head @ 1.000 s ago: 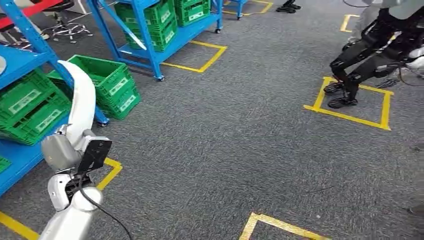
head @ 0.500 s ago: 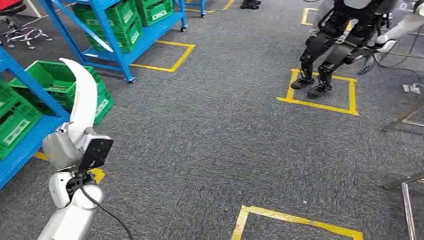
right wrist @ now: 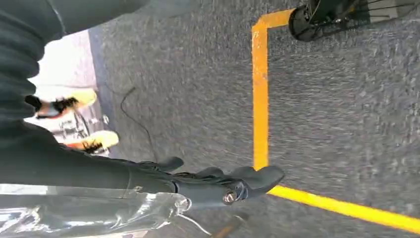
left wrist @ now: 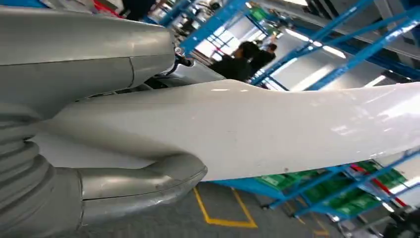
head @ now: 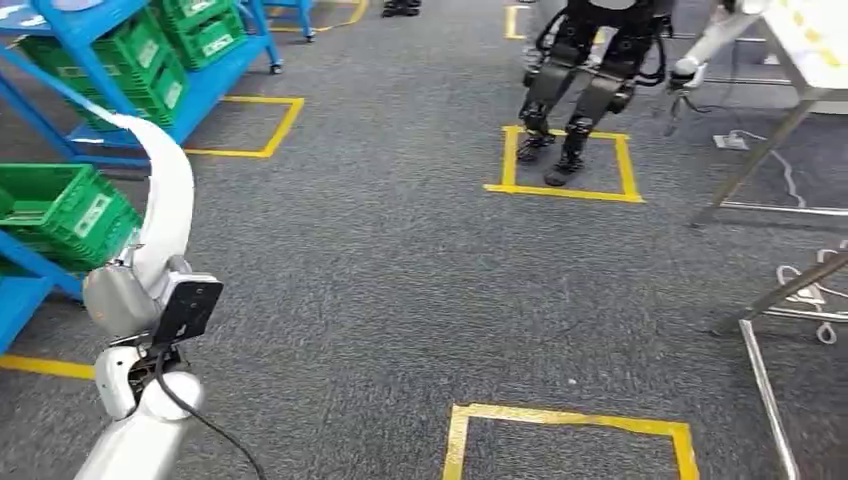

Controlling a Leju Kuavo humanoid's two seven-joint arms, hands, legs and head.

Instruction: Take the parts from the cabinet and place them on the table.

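My left hand (head: 125, 300) grips a long, curved white part (head: 170, 190) by its lower end, and the part rises upright in front of the blue rack. In the left wrist view the white part (left wrist: 277, 134) runs across the picture with my grey thumb (left wrist: 143, 186) pressed under it. My right hand (right wrist: 223, 184) hangs over the grey carpet, its dark fingers stretched out with nothing in them. A white-topped table (head: 822, 45) on metal legs stands at the far right.
Blue racks (head: 215, 75) hold green crates (head: 65, 205) on the left. Another humanoid robot (head: 585, 70) stands in a yellow taped square (head: 565, 190) ahead. More metal legs (head: 765, 385) and cables lie at the right. A yellow floor square (head: 565, 425) lies near my feet.
The whole view has swung to the right: the racks and crates slid left, the other robot moved toward the centre and the table came in. My left hand still holds the white part.
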